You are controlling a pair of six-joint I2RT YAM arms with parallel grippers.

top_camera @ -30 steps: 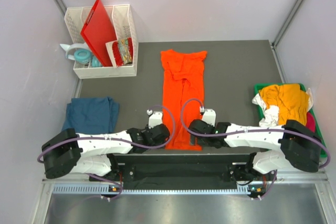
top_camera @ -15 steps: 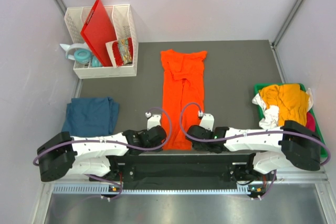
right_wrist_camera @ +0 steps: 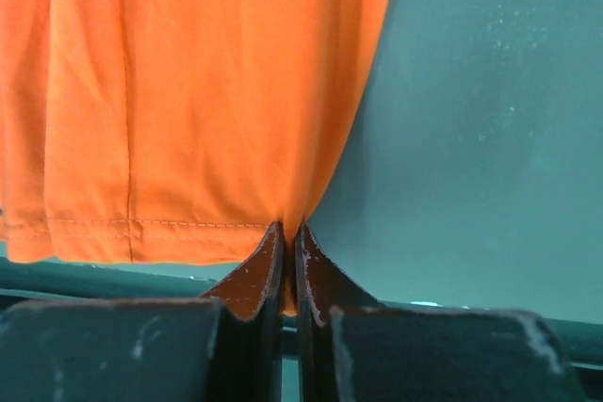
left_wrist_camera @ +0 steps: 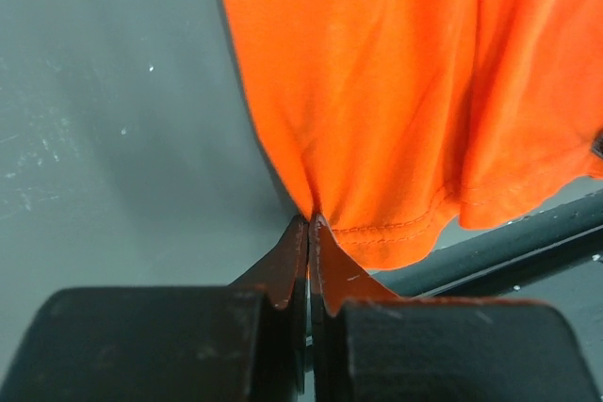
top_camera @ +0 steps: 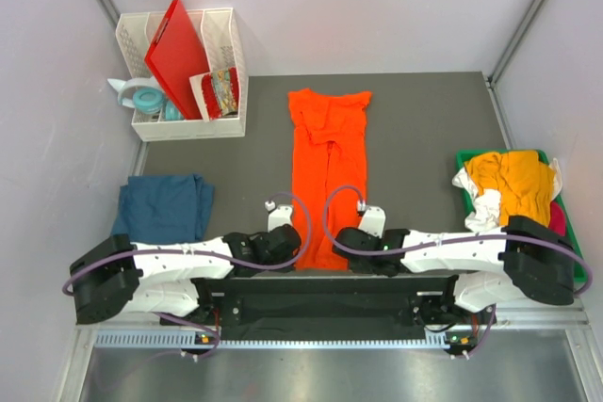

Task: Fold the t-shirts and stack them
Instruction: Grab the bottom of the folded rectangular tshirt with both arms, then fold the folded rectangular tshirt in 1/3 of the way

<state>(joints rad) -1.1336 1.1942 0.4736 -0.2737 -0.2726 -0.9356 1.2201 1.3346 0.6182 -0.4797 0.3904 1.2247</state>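
A bright orange t-shirt [top_camera: 325,157] lies lengthwise down the middle of the grey table, folded into a long narrow strip with its hem at the near edge. My left gripper [top_camera: 298,255] is shut on the hem's near-left corner; in the left wrist view the cloth [left_wrist_camera: 377,91] bunches into the closed tips of that gripper [left_wrist_camera: 309,221]. My right gripper [top_camera: 351,253] is shut on the near-right corner, and the right wrist view shows the fabric [right_wrist_camera: 207,91] pinched between its tips [right_wrist_camera: 290,229]. A folded dark teal-blue t-shirt [top_camera: 165,206] lies at the left.
A green bin [top_camera: 466,155] at the right edge holds a heap of mustard-yellow [top_camera: 513,181], white and pink shirts. A white rack [top_camera: 229,54] at the back left holds a red board [top_camera: 179,49] and small items. The table's near rail [left_wrist_camera: 528,242] runs just under the hem.
Both grippers have shut on the orange shirt's near hem corners. Both wrists shifted slightly toward the table's near edge.
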